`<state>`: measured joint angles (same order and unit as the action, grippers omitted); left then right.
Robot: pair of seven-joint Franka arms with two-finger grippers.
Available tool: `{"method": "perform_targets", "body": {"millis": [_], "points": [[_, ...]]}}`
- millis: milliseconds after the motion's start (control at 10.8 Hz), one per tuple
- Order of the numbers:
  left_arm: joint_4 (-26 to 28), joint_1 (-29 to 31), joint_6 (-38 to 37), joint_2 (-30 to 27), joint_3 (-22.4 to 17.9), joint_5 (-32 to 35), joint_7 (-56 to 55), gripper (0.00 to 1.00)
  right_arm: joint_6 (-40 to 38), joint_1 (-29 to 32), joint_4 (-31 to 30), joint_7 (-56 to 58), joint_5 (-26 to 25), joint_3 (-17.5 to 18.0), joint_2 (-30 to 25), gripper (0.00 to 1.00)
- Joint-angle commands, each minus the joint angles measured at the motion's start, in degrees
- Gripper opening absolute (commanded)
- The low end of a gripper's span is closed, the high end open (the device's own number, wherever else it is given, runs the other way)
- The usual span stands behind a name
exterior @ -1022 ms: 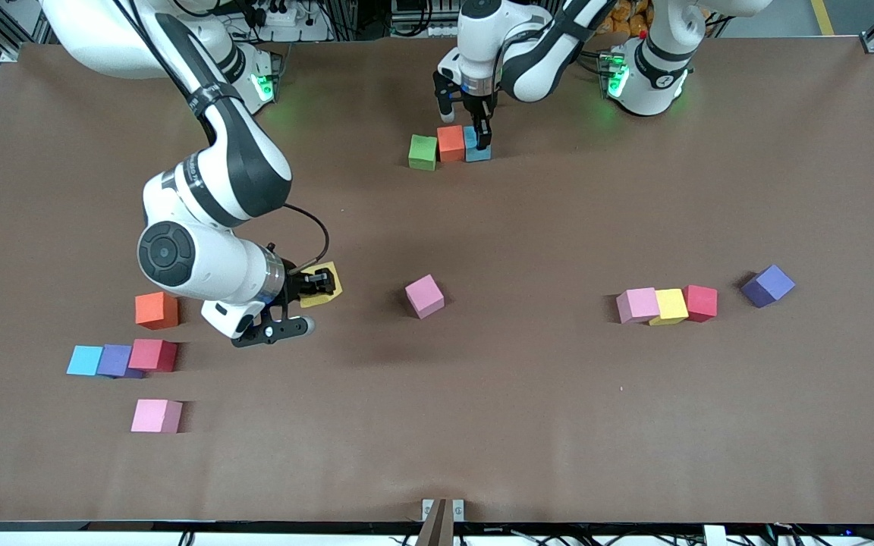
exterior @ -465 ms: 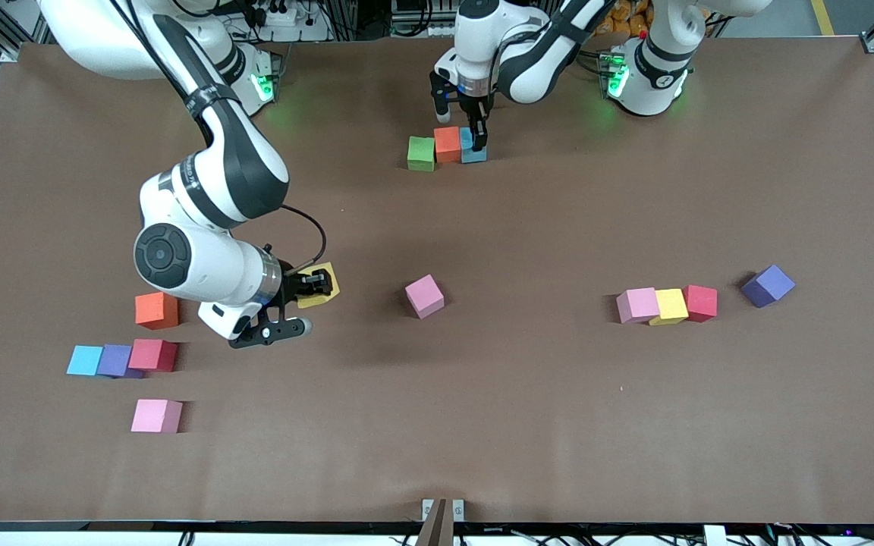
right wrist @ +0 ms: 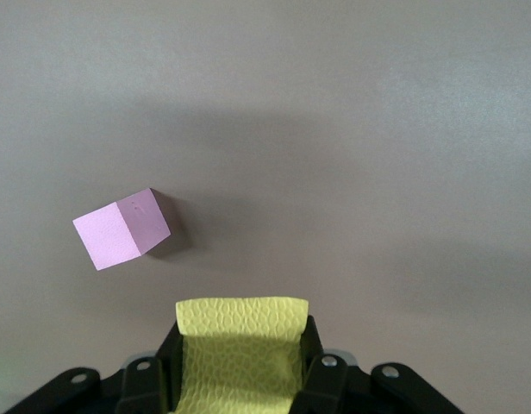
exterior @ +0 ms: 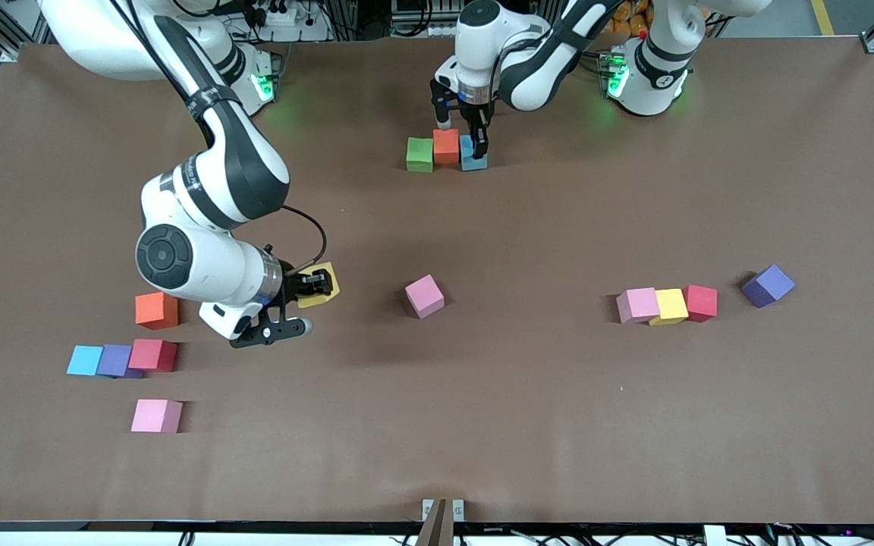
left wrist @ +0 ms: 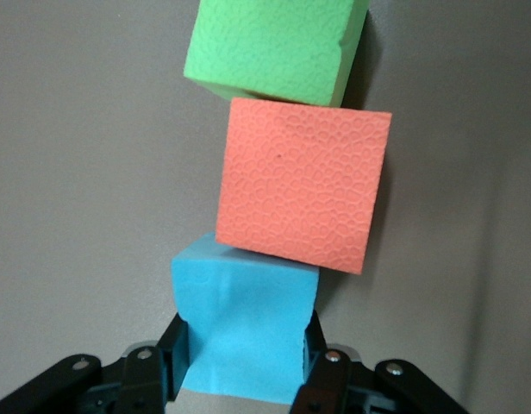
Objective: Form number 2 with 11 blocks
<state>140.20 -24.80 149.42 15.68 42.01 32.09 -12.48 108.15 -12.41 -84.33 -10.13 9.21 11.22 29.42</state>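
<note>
Moved: left claw [exterior: 476, 149] with its blue block [exterior: 470, 158], closer against the orange block [exterior: 446, 145]; right claw's [exterior: 316, 286] height barely changed.
Right claw: pinching a yellow block [exterior: 326, 287], over the tabletop [exterior: 482, 394] beside a pink block [exterior: 425, 296].
Row near the bases: green block [exterior: 419, 154], orange, blue, touching.
Left claw: clamped on the blue block [left wrist: 245, 332], down at the tabletop.
Number 2: not formed; other blocks lie scattered.

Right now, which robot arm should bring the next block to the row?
Probably the right arm. Its hand is already shut on a yellow block. The left hand is busy gripping the blue block beside the orange block and green block.
</note>
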Motion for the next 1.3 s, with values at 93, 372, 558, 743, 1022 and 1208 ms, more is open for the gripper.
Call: {"method": "perform_targets", "body": {"millis": [93, 372, 558, 743, 1022, 1208], "points": [[-1.42, -0.69, 0.43, 1.55, -0.43, 1.75, -0.70, 0.08, 0.57, 0.54, -1.27, 0.73, 1.07, 0.21, -0.86, 0.20], [-1.34, -0.69, 0.43, 1.46, -0.43, 1.75, -0.88, 0.08, 0.57, 0.54, -1.36, 0.64, 1.07, 0.21, -0.86, 0.20], [-1.16, -0.69, 0.43, 1.55, -0.43, 1.84, -0.88, 0.08, 1.09, -0.07, -1.62, -1.11, 1.07, 0.21, -0.95, 0.20], [-1.16, -0.69, 0.43, 1.46, -0.43, 1.84, -0.88, 0.44, 1.54, -0.69, -1.71, -3.65, 1.07, 0.21, -0.95, 0.19], [-1.34, -0.77, 0.43, 1.55, -0.43, 1.84, -0.88, 1.00, 4.08, -2.97, -3.47, -9.10, 1.07, 0.21, -1.56, 0.18], [-1.42, -0.69, 0.61, 1.20, -0.43, 2.02, -0.96, 1.00, 4.78, -4.28, -3.56, -12.26, 1.07, 0.21, -1.82, 0.18]]}}
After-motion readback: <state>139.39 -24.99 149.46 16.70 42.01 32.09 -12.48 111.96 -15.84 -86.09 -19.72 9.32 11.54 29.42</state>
